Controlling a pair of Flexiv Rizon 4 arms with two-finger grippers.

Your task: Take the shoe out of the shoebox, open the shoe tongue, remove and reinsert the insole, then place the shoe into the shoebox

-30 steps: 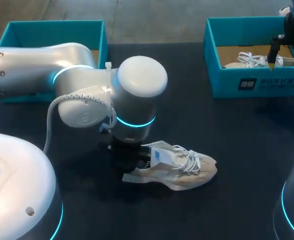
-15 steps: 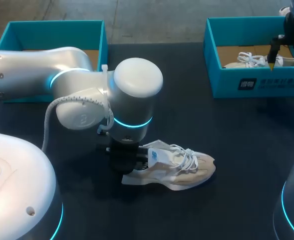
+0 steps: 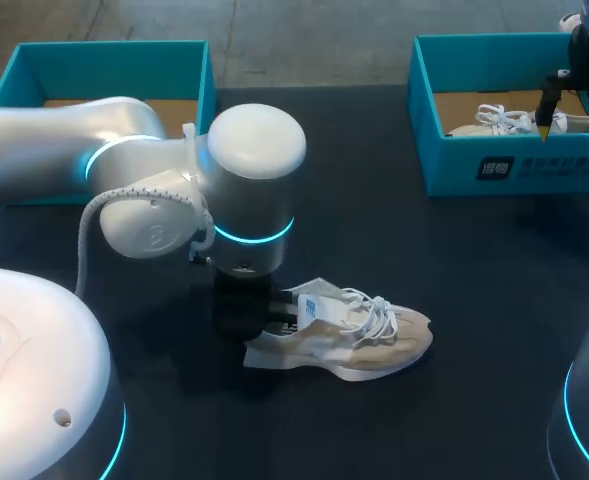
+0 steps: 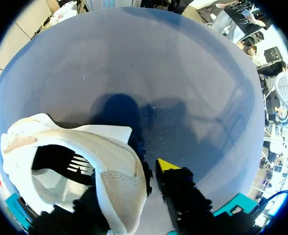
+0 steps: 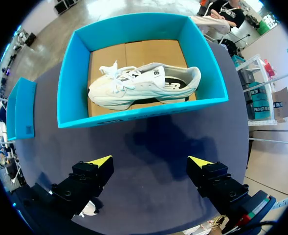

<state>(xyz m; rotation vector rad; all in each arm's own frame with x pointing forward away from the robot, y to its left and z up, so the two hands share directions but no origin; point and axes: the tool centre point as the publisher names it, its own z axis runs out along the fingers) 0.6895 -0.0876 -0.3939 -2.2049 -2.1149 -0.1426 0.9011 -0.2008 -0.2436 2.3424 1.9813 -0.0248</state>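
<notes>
left gripper clamped on heel of shoe, which lies toe-rightward in the middle of the table; right gripper open, well apart.

Shoe on table: cream sneaker with white laces, mid-table, laces facing up, toe toward the right, blue-tagged tongue raised.
Shoebox: teal, open, at the table's far right, with a cardboard floor.
Shoe in shoebox: white, lying on its side.
Second box: teal, open, far left.
</notes>
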